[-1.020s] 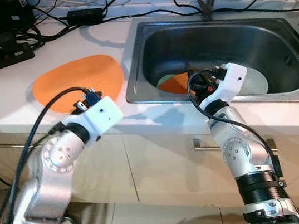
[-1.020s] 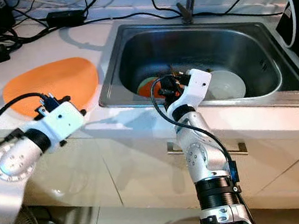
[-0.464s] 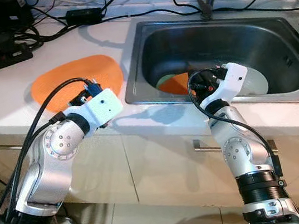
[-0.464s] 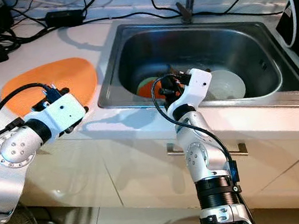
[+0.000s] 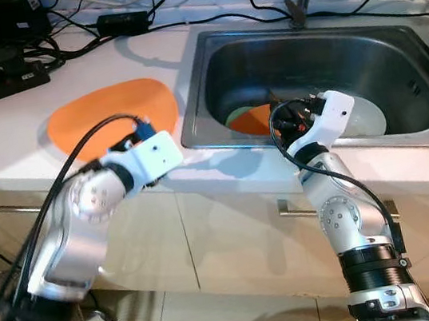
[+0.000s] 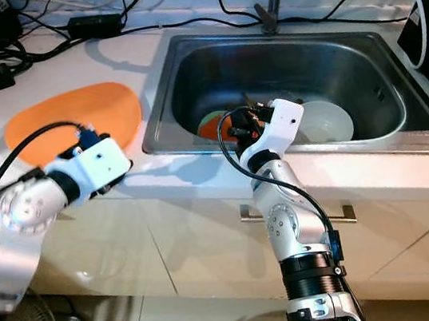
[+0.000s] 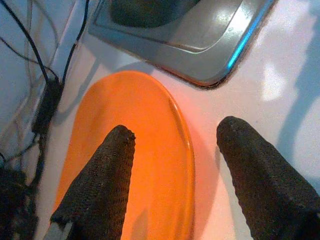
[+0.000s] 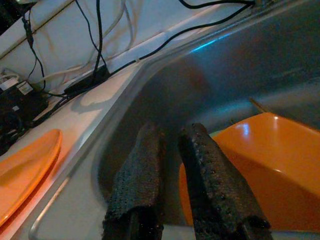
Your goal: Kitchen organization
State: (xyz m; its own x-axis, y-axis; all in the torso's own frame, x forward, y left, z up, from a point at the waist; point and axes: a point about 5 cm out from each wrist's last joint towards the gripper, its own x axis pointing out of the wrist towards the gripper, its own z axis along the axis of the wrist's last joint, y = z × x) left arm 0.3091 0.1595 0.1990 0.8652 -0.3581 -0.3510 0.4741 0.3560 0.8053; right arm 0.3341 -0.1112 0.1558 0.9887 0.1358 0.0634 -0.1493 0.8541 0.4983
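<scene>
You have the counter (image 5: 0, 128) in front of you, white, with the steel sink (image 5: 322, 72) set into it on your right side. On the counter, just beside the left rim of the sink, lies the orange plate (image 5: 111, 115), flat, with its long axis running across the counter, left to right.

Your left gripper (image 7: 175, 185) is the one that matters for this plate. It hovers at the front edge of the counter and looks along its fingers to the right, toward the sink; its fingers (image 7: 102, 185) are spread wide. In the left wrist view one finger stands over the plate and the other over the bare counter, so the near right edge of the plate lies between them (I cannot tell how high the tips are above it). The plate lies ahead of this pincer and a little to its left, so I judge that a short push forward would bring the rim in between the fingers.

Your right gripper (image 8: 170, 180) is above the front part of the sink, fingers pressed nearly together and holding nothing. Down in the sink near it lies an orange dish (image 8: 255, 165), tilted against the bottom, and next to that a white bowl (image 6: 326, 121). For these two, the right arm is clearly nearer.
</scene>
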